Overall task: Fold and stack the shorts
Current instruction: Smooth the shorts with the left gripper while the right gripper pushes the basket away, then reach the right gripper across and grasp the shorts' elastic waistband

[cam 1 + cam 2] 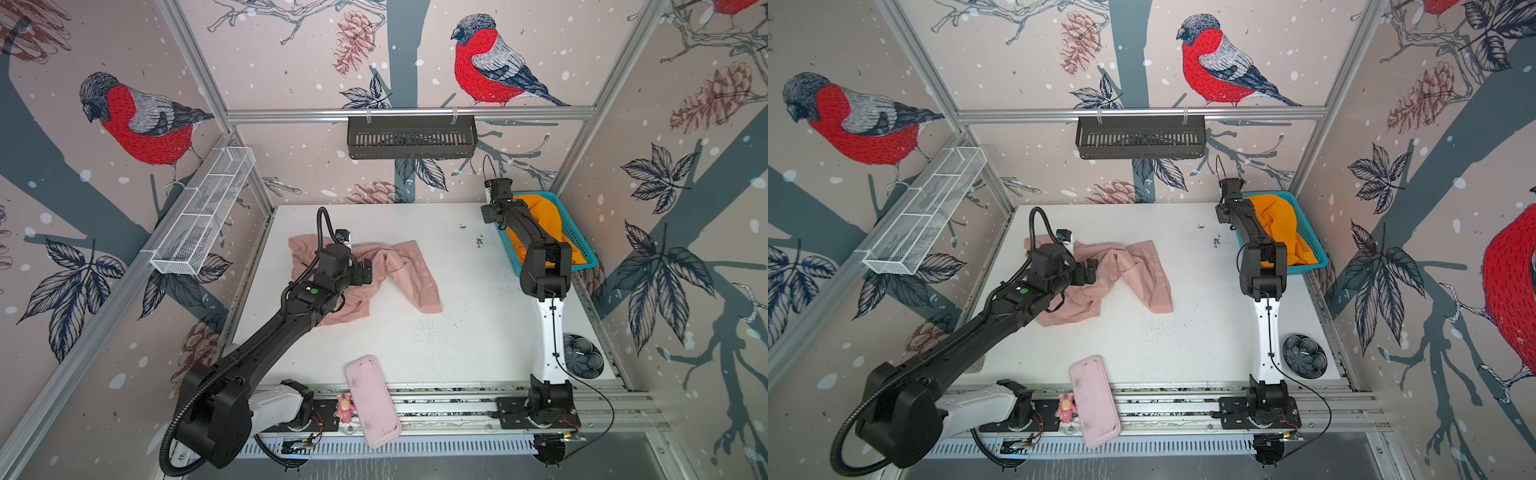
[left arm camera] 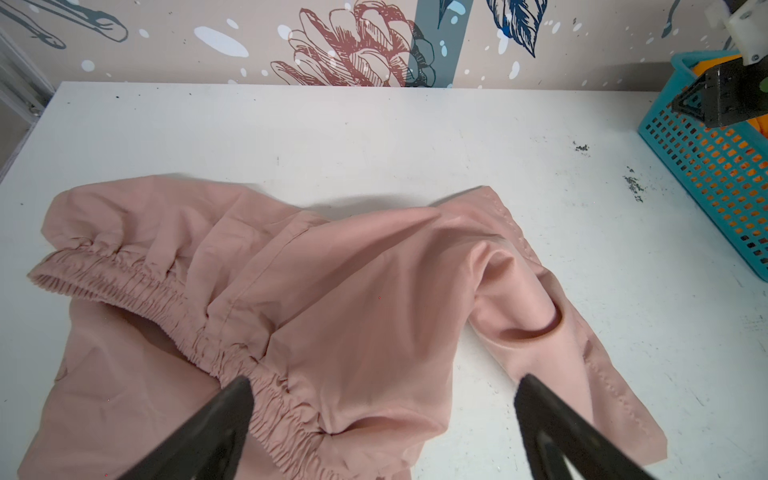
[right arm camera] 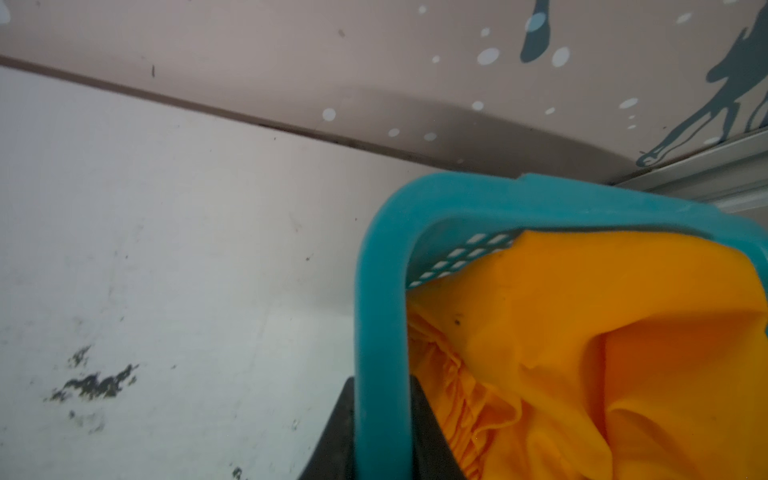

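On the left, the left hand (image 2: 384,382) is hovering high above the pink shorts (image 1: 415,282), its jaws standing wide apart and grasping nothing. In the left wrist view its two fingers are framing the gathered elastic waistband. The pink shorts are lying crumpled on the bench (image 1: 415,353), left of the middle, with the waist bunching under the arm and one leg twisting out toward the right, so no fold is showing yet. Toward the front edge a pink tray (image 1: 372,399) is lying well apart from the cloth. Over on the right, the orange shorts (image 1: 1277,220) are sitting heaped inside the teal basket (image 1: 575,232) at the far right corner of the bench. The right hand (image 3: 382,415) is straddling the basket's rim, one finger outside and one inside beside the orange cloth, and it looks to be clenching the plastic wall rather than the shorts.

The step in hand seems to be spreading the pink pair flat before its first fold, while the orange pair is waiting untouched in the basket. The next move is likely asking the left hand to drop onto the waistband, close on one edge only, and draw the twisted leg straight
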Available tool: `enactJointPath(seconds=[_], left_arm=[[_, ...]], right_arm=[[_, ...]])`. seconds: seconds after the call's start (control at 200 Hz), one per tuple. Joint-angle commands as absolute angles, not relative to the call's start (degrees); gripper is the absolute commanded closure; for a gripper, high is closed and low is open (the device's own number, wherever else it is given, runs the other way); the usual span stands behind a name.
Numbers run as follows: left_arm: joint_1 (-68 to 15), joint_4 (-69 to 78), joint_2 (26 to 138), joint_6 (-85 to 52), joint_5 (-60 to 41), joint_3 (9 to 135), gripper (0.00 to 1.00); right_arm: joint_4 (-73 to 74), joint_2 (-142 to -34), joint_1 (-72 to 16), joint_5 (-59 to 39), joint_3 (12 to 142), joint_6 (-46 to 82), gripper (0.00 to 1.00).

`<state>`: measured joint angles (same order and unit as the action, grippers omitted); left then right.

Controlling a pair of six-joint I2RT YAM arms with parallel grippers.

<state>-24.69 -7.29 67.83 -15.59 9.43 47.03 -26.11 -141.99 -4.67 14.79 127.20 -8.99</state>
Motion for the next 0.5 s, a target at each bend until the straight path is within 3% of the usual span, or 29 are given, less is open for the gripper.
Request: enactJointPath(seconds=[0.0,0.11,0.215,0.3,0.415,0.495], left_arm=[[-24.5,-9.2,66.6,-18.5,12.4,46.0,0.02],[-23.7,-9.8,66.0,-20.2,11.9,45.0,0.02],[-22.3,-10.1,65.1,-21.5,11.3,44.1,0.02],[-20.2,-11.0,63.5,-22.4,10.7,43.9,0.02],[-14.3,-12.4,60.5,-24.1,7.3,44.2,0.02],[-8.1,-13.4,58.7,-25.0,3.3,45.1,0.02]], right_arm=[[-22.6,-142.5,-4.6,16.6,127.9,-6.7,0.7],[-20.9,-142.5,-4.5,16.2,128.6,-6.1,0.42],[-22.6,-139.0,-5.1,12.2,128.2,-5.7,0.34],[-20.1,-131.0,-6.3,10.7,120.6,-6.1,0.24],[-14.0,-116.2,-9.3,8.3,104.2,-7.3,0.2],[-10.9,-106.2,-13.9,1.0,92.5,-7.9,0.23]])
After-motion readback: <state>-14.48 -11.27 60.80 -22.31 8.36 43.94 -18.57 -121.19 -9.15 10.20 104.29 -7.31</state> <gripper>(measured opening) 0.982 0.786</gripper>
